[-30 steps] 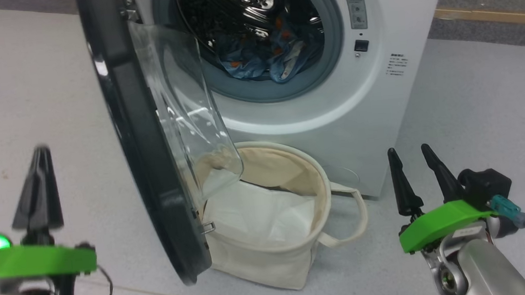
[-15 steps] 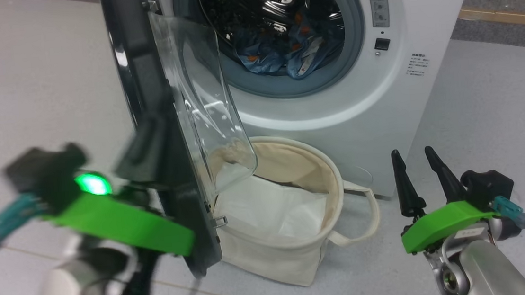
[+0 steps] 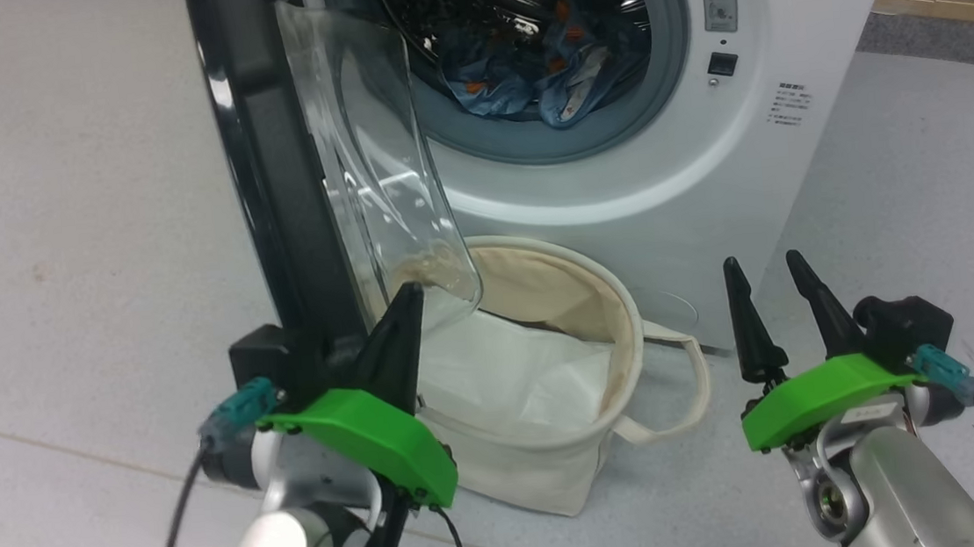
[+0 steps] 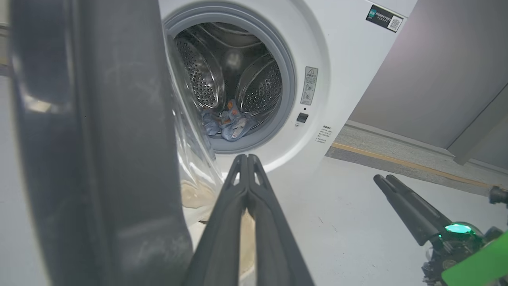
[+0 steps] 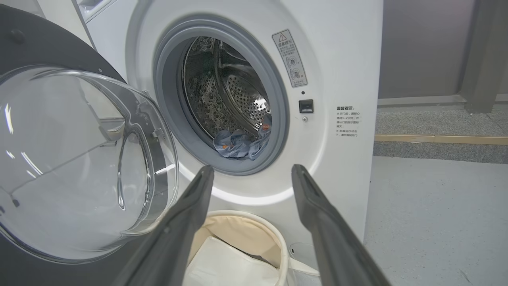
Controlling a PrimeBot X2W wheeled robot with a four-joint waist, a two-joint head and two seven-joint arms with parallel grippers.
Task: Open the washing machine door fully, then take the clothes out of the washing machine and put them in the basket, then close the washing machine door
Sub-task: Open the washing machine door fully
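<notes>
The white washing machine stands with its door swung out to the left, almost edge-on in the head view, its glass bowl bulging over the basket. The blue bear-print clothes lie low in the steel drum, also seen in the wrist views. My left gripper is shut and empty, its tip just below the glass bowl beside the door's black ring; I cannot tell whether it touches. My right gripper stands open and empty, to the right of the basket.
A plain white folded sheet lies inside the basket, which sits on the grey floor right below the drum opening. A loop handle sticks out toward my right gripper. A wooden strip runs along the floor behind the machine.
My left arm has swung right, from the floor side left of the door to the door's inner side under the glass bowl. The head camera has shifted. The right gripper keeps its place, still open.
</notes>
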